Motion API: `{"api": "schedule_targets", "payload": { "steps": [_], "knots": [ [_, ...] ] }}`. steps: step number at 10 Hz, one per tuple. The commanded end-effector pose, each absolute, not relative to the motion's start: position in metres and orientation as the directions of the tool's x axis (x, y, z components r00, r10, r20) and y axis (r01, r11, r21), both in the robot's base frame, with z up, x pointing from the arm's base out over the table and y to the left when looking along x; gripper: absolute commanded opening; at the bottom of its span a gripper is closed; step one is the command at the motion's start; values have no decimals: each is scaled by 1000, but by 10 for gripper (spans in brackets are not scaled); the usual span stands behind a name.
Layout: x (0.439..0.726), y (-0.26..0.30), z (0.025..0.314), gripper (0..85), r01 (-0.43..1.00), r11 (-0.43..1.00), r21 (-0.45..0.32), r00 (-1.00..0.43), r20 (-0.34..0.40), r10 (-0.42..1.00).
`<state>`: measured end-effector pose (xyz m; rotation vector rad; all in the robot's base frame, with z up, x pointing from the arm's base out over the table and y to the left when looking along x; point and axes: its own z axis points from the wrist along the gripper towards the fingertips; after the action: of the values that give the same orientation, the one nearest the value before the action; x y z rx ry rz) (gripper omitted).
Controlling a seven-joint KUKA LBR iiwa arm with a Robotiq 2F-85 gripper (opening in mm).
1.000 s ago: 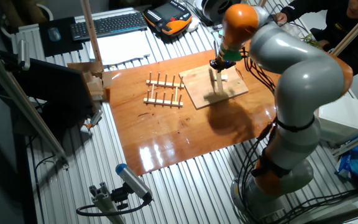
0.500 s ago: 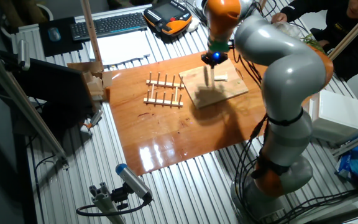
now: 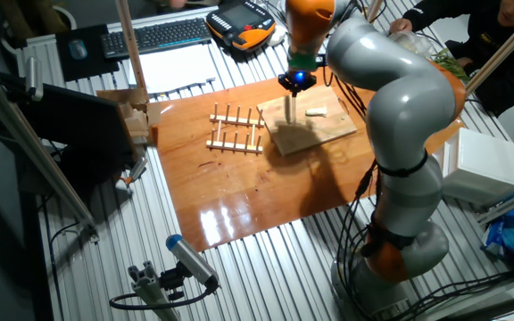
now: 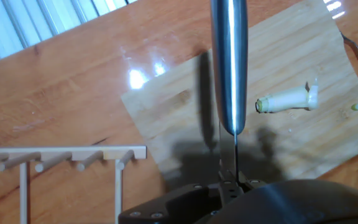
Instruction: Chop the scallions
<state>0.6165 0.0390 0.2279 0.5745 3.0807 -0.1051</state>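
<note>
Currently my gripper (image 3: 293,82) was closed on the knife (image 4: 229,62), blade pointing away from the hand and edge-on to the hand camera, so it read as a thin steel strip down the middle of the hand view. Held that way so a straight downward push cuts across a stalk rather than along it. Blade hung above the cutting board (image 4: 185,112), clear of the wood as far as I could judge from its shadow. The scallions: one short pale stalk piece (image 4: 288,99) lay on the board just right of the blade in the hand view, apart from it, long axis roughly crosswise to the blade. A tiny cut bit (image 4: 357,107) sat further right near the board edge. In the fixed view the same piece (image 3: 316,112) sat toward the board's far side, right of the knife. Board was on the wooden tabletop (image 3: 239,187), giving a sacrificial surface under the edge. Wooden peg rack (image 3: 236,130) stood beside the board on its left, off the cutting area, not touching the blade. My read: blade wasn't over the stalk, so it needed a sideways shift toward it before the next downstroke.
</note>
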Motion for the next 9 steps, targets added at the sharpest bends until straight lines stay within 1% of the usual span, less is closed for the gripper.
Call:
{"api": "schedule_targets", "payload": {
  "steps": [1,3,9],
  "knots": [
    [616,34,226,0,358,933,-35,-934,-32,357],
    [619,31,221,0,358,933,-43,-934,-38,356],
    [621,32,219,0,342,939,-22,-940,-15,342]
  ]
}}
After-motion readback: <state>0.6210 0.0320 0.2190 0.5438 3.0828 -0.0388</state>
